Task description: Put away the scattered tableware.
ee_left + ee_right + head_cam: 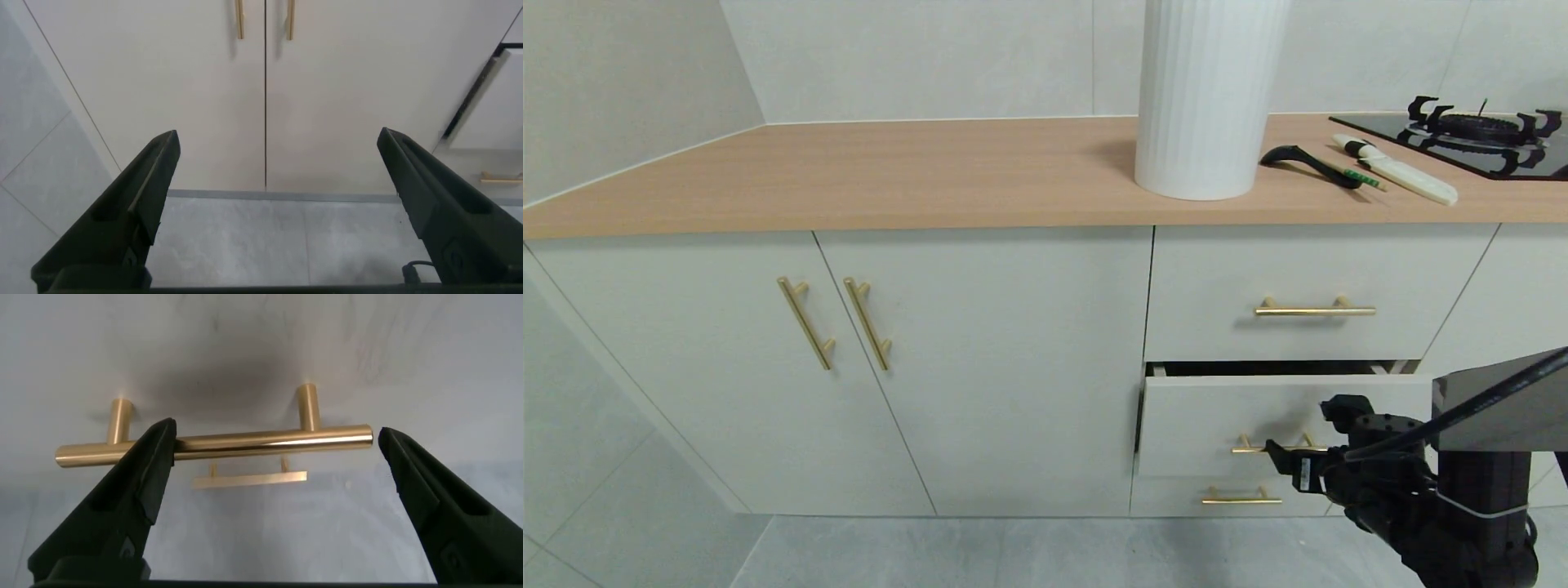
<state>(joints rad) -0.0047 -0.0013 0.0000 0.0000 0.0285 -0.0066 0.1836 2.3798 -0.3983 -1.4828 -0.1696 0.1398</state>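
Right gripper [1298,430] spread at ajar drawer [1209,412] handle [245,443], ladle [1307,162], knife [1401,171] on counter [931,171]

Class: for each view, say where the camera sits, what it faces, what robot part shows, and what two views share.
Head view: on the head, facing down at counter and cabinets; right claw shows.
Left wrist view: on left wrist, facing cabinet doors and floor; open left claw.
Right wrist view: on right wrist, facing drawer handle; open right claw.
Shared: head and right wrist views show that handle.

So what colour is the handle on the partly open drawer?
Gold, with a shiny metallic finish. The handle shows best in the right wrist view.
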